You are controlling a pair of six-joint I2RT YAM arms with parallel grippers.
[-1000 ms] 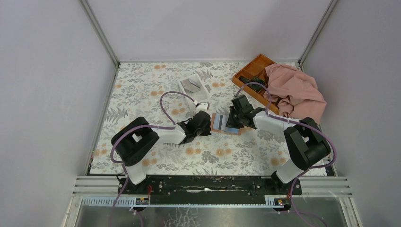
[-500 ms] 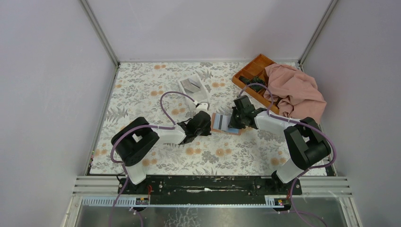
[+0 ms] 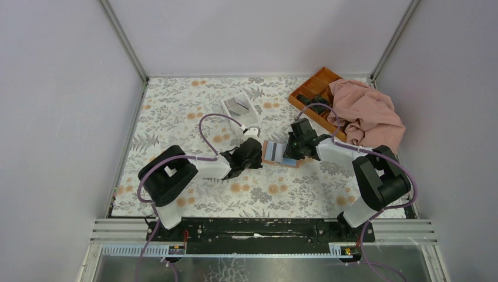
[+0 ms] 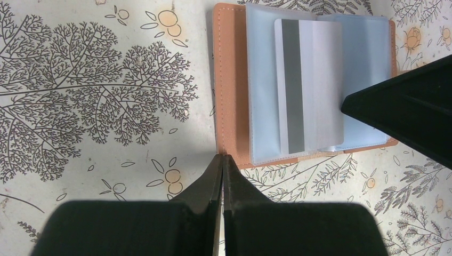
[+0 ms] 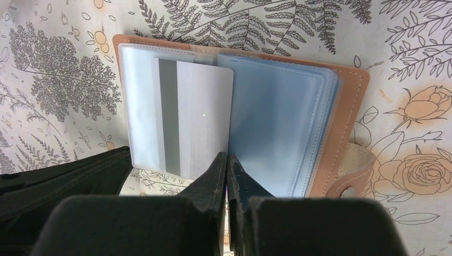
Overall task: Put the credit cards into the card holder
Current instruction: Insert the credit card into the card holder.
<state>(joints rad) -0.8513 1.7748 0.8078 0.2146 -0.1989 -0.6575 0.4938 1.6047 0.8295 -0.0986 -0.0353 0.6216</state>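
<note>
The card holder (image 3: 273, 154) lies open on the flowered table, tan leather (image 5: 346, 122) with clear sleeves. One of the credit cards (image 5: 200, 117), silvery with a grey stripe, lies on its left-hand page (image 4: 314, 80), part of it inside a sleeve. My left gripper (image 4: 222, 157) is shut, and its tips touch the near left corner of the card holder (image 4: 232, 96). Shut as well, my right gripper (image 5: 227, 156) has its tips at the card's inner edge by the fold. Each gripper shows as a black shape in the other's wrist view.
A white box (image 3: 238, 106) sits behind the left gripper. At the back right stands an orange compartment tray (image 3: 314, 88), half under a pink cloth (image 3: 367, 114). Enclosure walls run along the left, back and right table edges.
The right gripper's jaws have come together and its head has shifted slightly over the card holder. The left arm and the card holder have not moved.
</note>
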